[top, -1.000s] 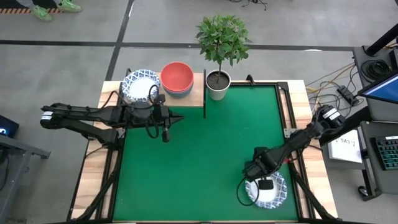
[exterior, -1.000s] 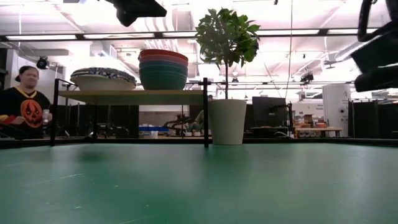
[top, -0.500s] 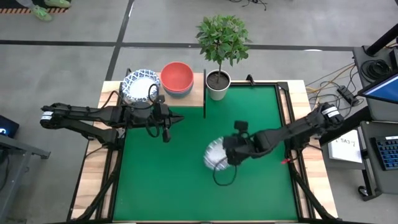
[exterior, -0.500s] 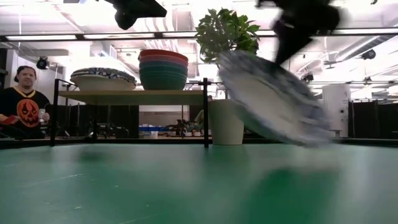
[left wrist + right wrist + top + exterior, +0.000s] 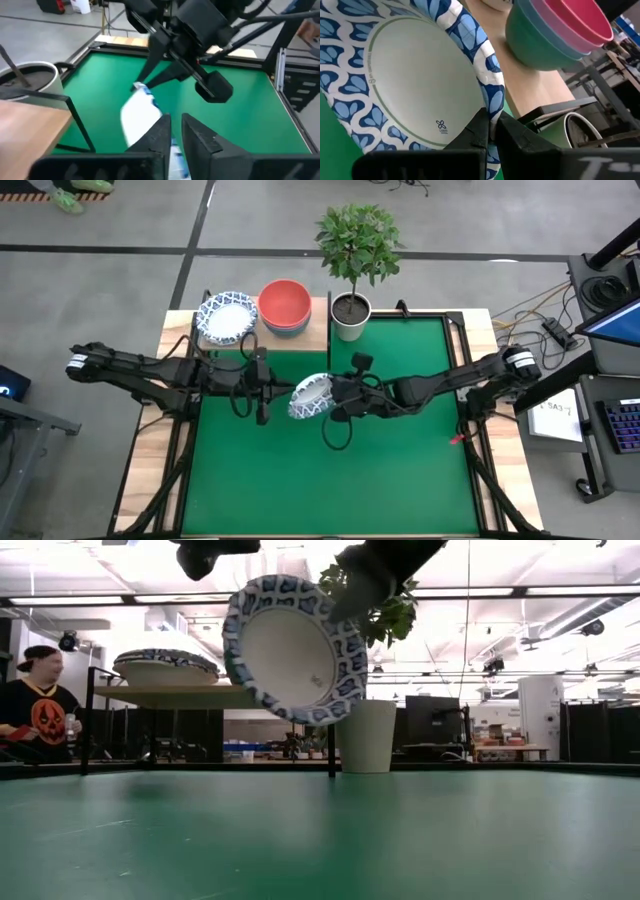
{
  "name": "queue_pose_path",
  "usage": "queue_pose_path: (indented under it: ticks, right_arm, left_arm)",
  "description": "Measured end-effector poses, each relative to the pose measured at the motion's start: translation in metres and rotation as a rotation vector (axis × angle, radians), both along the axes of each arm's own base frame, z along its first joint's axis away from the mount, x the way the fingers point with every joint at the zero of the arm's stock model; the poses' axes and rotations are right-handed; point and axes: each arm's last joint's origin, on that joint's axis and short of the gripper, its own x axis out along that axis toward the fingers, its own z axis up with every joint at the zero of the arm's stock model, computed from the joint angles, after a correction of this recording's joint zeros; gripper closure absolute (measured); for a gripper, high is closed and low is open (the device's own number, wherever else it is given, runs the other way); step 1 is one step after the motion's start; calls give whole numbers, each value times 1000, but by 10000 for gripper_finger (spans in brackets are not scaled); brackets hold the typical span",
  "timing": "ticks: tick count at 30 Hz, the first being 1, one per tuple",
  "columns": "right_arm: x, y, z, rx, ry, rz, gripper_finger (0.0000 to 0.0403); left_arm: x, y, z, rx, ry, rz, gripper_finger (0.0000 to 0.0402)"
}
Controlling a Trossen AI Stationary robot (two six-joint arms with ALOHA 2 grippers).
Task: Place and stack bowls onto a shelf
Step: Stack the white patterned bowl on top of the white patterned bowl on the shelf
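Note:
My right gripper [image 5: 335, 395] [image 5: 492, 125] is shut on a shallow white bowl with a blue-patterned rim [image 5: 310, 396] [image 5: 295, 650], held above the mat just in front of the shelf [image 5: 318, 330]. On the bare-wood shelf sit a stack of patterned bowls [image 5: 227, 317] [image 5: 165, 665] and a stack of plain bowls with the red one on top [image 5: 284, 304] [image 5: 555, 30]. My left gripper [image 5: 283, 390] [image 5: 175, 132] reaches in from the left at the held bowl's left edge. Its fingers stand close together, and a piece of blue rim shows through the slit between them. My right gripper pinches the bowl's rim [image 5: 492, 95] between its two fingers, one on the inner face and one on the outer. It comes in about level from the table's right. The bowl is lifted clear and stands tilted on edge, its hollow facing the near edge. My left gripper may touch the bowl's left edge [image 5: 293, 398]; I cannot tell.
A white plant pot with a leafy plant [image 5: 351, 315] [image 5: 365, 735] stands at the shelf's right end. The green mat [image 5: 330, 470] stretches bare toward the near edge. Beyond the table's left, a person in a black shirt [image 5: 40, 705] shows in the low view.
My right gripper has carried the bowl from the table's near right corner, up and toward the far left, to the middle in front of the shelf. The bowl has turned from lying flat to standing on edge. My left gripper has shifted a little toward the near edge.

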Motion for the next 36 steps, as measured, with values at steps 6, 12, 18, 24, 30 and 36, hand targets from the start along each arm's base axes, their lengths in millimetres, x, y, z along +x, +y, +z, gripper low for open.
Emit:
queue_pose_path:
  ticks: [6,12,18,24,30,36]
  right_arm:
    - [11,-7,-7,-6,23,-26,390]
    - [21,-10,-10,-15,35,-30,390]
    - [26,-13,-8,-24,32,-35,390]
    - [25,-14,-6,-32,37,-31,390]
    - [25,-13,-5,-46,46,-23,390]
    - [25,-13,-6,-27,50,-3,379]
  left_arm:
    - [-2,1,-8,4,79,53,314]
    - [-1,3,-16,12,134,133,258]
    - [4,2,-23,-20,168,137,243]
    - [15,1,-35,-45,215,160,242]
    - [22,0,-44,-43,238,195,277]
    - [23,0,-46,-69,239,221,387]
